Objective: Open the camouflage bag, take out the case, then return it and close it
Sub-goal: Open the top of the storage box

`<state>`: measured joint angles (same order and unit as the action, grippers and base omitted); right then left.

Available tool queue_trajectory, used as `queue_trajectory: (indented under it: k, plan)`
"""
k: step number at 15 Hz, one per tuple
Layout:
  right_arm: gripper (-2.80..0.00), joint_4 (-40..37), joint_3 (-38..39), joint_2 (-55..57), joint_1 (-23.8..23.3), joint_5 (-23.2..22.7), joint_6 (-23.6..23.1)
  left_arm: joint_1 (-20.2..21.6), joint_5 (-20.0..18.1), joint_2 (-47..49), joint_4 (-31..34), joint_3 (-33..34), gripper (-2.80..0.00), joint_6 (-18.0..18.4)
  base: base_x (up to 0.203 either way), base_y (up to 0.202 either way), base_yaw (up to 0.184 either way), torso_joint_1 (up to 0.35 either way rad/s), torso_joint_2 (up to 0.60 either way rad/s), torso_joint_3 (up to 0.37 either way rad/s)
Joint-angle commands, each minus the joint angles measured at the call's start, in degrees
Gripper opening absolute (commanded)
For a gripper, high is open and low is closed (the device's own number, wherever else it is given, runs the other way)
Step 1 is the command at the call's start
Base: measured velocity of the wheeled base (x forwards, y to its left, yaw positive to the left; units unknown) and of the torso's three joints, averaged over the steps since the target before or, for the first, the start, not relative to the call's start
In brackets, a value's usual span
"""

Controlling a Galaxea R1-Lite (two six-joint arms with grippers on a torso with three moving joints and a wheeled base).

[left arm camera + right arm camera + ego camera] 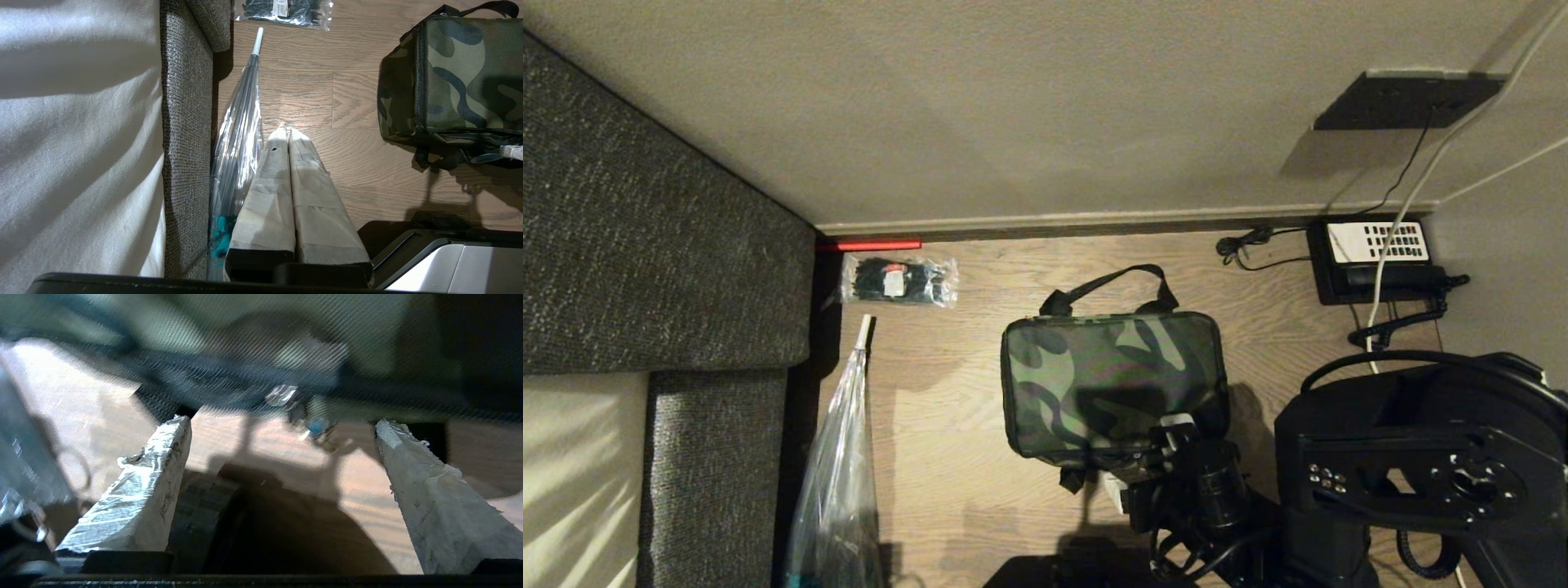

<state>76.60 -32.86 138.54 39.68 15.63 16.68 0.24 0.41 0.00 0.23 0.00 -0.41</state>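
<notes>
Where hand (282,428) gapes: camouflage bag (1112,382) edge

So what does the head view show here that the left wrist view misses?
Head only: the telephone by the wall, the wall socket, and the right gripper at the bag's near edge. Left wrist only: the left gripper, fingers together, over bare floor. Both: the closed bag, the packet of ties, the umbrella, the sofa.
</notes>
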Motion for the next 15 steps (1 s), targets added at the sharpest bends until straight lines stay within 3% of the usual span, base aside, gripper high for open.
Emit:
queue_trajectory:
  k: [1, 10, 11, 15]
  plan:
    - [0.00, 0.31, -0.72, 0.77, -1.35, 0.10, 0.11, 0.02, 0.02, 0.00, 0.04, 0.18, -2.80, -0.02, 0.000, 0.000, 0.000, 0.000, 0.00, 0.000]
    - [0.00, 1.80, -4.06, 1.82, -1.80, 0.37, 3.63, 0.02, 0.02, 0.00, 0.04, 0.18, -2.80, -0.02, 0.000, 0.000, 0.000, 0.000, 0.00, 0.000]
    - [-2.80, 1.80, -4.06, 1.82, -1.79, 0.37, 3.63, 0.02, 0.02, 0.00, 0.04, 0.18, -2.80, -0.02, 0.000, 0.000, 0.000, 0.000, 0.00, 0.000]
    - [-2.80, 4.09, -3.53, 2.35, -1.73, -0.13, 2.69, 0.02, 0.02, 0.00, 0.04, 0.18, -2.80, -0.02, 0.000, 0.000, 0.000, 0.000, 0.00, 0.000]
